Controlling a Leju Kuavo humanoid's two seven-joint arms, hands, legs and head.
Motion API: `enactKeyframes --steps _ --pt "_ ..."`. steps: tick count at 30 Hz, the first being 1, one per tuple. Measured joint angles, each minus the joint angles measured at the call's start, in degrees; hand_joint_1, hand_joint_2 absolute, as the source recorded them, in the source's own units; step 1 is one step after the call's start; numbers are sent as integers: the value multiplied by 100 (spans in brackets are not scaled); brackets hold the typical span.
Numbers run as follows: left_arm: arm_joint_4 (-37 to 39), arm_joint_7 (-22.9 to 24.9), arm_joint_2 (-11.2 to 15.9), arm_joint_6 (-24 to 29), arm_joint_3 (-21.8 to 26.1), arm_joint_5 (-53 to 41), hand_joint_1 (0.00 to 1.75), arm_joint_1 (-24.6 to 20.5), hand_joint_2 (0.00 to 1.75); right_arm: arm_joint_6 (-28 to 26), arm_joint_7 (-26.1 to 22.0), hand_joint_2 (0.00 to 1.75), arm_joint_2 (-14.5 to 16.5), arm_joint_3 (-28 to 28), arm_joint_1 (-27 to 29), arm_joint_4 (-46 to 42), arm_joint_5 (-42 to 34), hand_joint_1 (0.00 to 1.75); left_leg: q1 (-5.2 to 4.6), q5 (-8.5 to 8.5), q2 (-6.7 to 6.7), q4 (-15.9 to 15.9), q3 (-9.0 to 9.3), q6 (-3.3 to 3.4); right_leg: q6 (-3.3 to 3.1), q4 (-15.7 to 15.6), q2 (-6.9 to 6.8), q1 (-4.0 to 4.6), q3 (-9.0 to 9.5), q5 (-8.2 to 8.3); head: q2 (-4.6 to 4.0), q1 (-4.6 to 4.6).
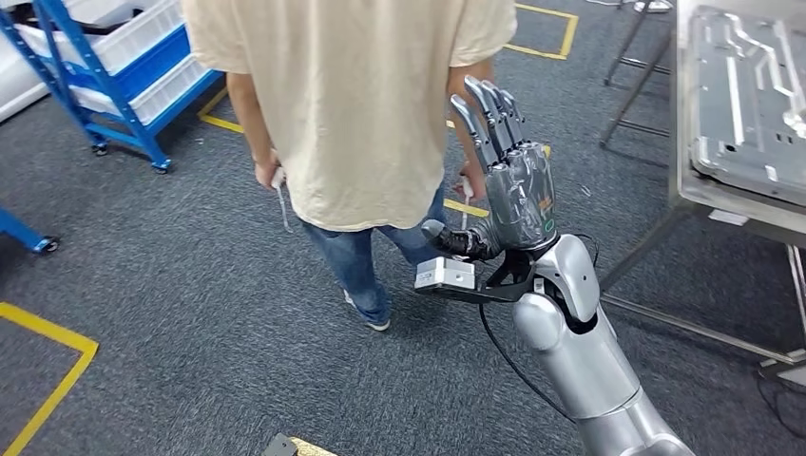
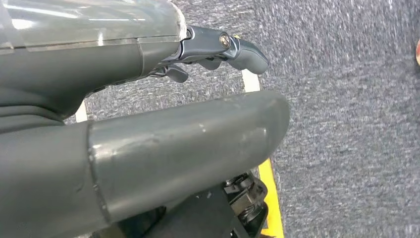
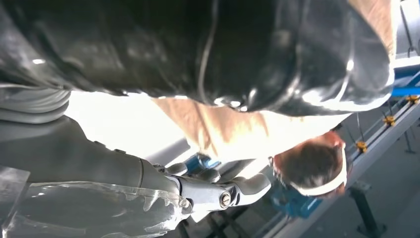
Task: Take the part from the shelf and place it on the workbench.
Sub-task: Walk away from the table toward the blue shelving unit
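One right robot hand is raised over the grey carpet, fingers straight and spread, holding nothing. A metal part lies flat on the tabletop at right. The left robot hand hangs empty, fingers loosely extended. A person stands ahead.

Even, bright overhead light fills the head view, leaving soft shadows on the grey carpet and glints on the silver right arm. The left wrist view is sharp on the carpet, soft up close. The right wrist view is backlit and overexposed (white glare behind the person), with the near cover dark and blurred
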Motion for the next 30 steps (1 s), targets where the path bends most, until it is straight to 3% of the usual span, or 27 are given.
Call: enactKeyframes --steps 1,2,3,4,6,8,10,12,14,16,17,18,20,22,23,26,28,30 --pt "0 0 1 0 0 -3 0 -1 0 0 1 0 -7 0 21 4 0 0 -5 -1 -78 3 0 7 0 288 26 1 -167 -70 0 -1" --pt "0 1 2 0 0 -9 0 3 0 0 1 0 -15 0 38 8 -1 0 -10 -1 -159 7 2 9 -5 403 37 1 -259 -33 0 -1" --pt "0 1 3 0 1 -15 0 9 0 0 1 0 -19 0 46 12 -1 0 -14 -2 -241 12 5 9 -19 304 52 0 -248 113 0 -1" --pt "0 2 3 0 1 -24 0 11 0 0 1 0 -22 0 48 13 -1 0 -16 -3 -320 19 12 6 -40 18 91 0 -143 334 0 -1" --pt "1 3 -2 0 2 -41 0 5 0 0 1 0 -28 0 41 12 -3 0 -15 -5 -464 35 8 -13 -96 -696 334 -3 150 697 0 -2" --pt "2 3 -7 0 2 -52 0 -1 0 1 2 0 -31 0 36 11 -8 0 3 9 -587 36 -30 -74 -126 -1045 506 7 290 786 0 -1" --pt "2 4 -6 -1 2 -57 0 8 0 2 4 0 -31 0 29 10 -14 0 22 37 -697 11 -59 -157 -147 -1106 426 10 320 791 0 0" --pt "2 7 -3 -2 2 -63 0 19 0 4 10 0 -31 0 16 10 -16 0 6 -47 -488 143 -122 -210 -193 -1196 285 -7 389 824 0 -5" --pt "2 8 -2 -2 2 -70 0 -1 0 7 18 0 -31 0 7 11 -19 0 0 -344 -131 692 -376 -244 -233 -1250 114 0 446 834 0 -12" --pt "2 9 -2 -3 2 -73 0 -22 0 16 22 0 -31 0 7 13 -23 0 26 -643 -17 1424 -739 -286 -253 -1246 -62 20 456 816 0 -15" --pt "2 9 -2 -3 2 -73 0 -21 0 21 24 0 -31 0 7 14 -26 0 38 -676 3 1621 -840 -305 -256 -1242 -147 25 459 804 0 -15" --pt "2 9 -2 -4 2 -73 0 -16 0 26 24 0 -31 0 5 14 -28 0 46 -598 22 1586 -823 -318 -251 -1234 -222 27 463 792 0 -15" --pt "2 6 2 -4 2 -73 0 -17 0 34 25 0 -31 0 -13 13 -33 0 55 -235 153 901 -460 -319 -226 -1206 -358 29 482 750 0 -16" --pt "2 1 4 -7 2 -73 0 -40 0 45 27 0 -32 0 -45 12 -35 0 13 -24 351 220 -99 -266 -176 -1163 -465 59 488 698 0 -12" --pt "2 -1 4 -9 2 -73 0 -49 0 50 28 0 -32 0 -57 11 -36 0 -10 -12 397 78 -33 -228 -151 -1151 -512 77 490 680 0 -9" --pt "2 -3 4 -16 2 -72 0 -38 0 64 31 0 -32 0 -71 10 -37 0 -22 -8 246 27 -35 -113 -82 -1144 -608 80 510 638 0 -5" --pt "1 -5 4 -14 3 -71 0 -36 0 68 34 0 -34 0 -75 9 -40 0 0 21 140 -19 -13 -44 -28 -903 -377 46 419 453 0 -3" --pt "1 -8 4 -11 4 -67 0 -52 0 70 35 0 -46 0 -55 11 -48 0 8 35 34 -35 -6 3 -2 -223 -62 27 94 97 0 -1"
